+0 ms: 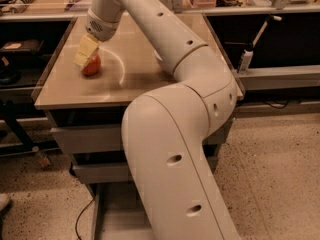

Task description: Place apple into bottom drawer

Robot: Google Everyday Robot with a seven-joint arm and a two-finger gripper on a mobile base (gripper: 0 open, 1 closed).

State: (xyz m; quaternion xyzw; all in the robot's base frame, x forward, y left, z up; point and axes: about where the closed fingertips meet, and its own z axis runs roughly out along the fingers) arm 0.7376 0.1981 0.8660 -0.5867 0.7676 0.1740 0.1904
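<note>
In my one camera view, the apple (93, 67) sits on the table (65, 90), toward the left side of the picture. It is round with no long side, and I cannot see its stem. The gripper (85, 52) is right on top of it, covering its upper left. I cannot tell if it is open or gripping. The bottom drawer (114, 216) is pulled out below, partly hidden by the arm (170, 149).
</note>
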